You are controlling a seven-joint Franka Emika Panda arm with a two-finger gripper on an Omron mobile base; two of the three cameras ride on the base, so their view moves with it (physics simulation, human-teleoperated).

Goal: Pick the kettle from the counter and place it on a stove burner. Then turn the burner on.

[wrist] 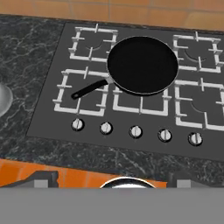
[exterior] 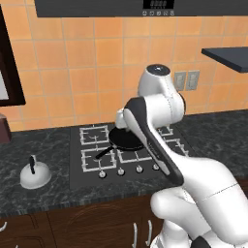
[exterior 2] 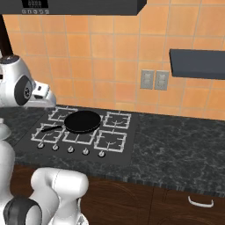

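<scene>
The kettle (exterior: 35, 175) stands upright on the counter (exterior: 48, 145) at the far left of the left base view, well apart from the left edge of the black cooktop (exterior: 77, 180), with its thin black handle (exterior: 32, 164) rising from the dome. In the hand view, a curved silver edge of the kettle (wrist: 3, 98) shows at the left border, on the counter beside the cooktop (wrist: 52, 122). To the right of the kettle, the cooktop carries square wire grates; the front-left stove burner (exterior: 99, 159) is bare except for the frying pan's handle (exterior: 103, 153), which crosses it diagonally. The frying pan (exterior: 127, 139) sits across the middle grates toward the back, round and black. In the hand view the frying pan (wrist: 142, 64) overlaps the rear middle of the cooktop, its handle (wrist: 89, 88) pointing toward the front-left stove burner (wrist: 82, 92). A row of five small round knobs (wrist: 135, 131) runs along the front edge of the cooktop. In the left base view the white arm (exterior: 160, 116) bends above the right half of the cooktop, covering the grates on that side. The jaws sit at the bottom edge of the hand view, where it is not possible to tell whether they are released or clenched. In the right base view, the frying pan (exterior 2: 82, 121) lies on the cooktop with the front-right burner (exterior 2: 110, 140) bare, and two wall outlets (exterior 2: 154, 80) are mounted on the orange tile farther right, beside a dark shelf (exterior 2: 197, 63).
</scene>
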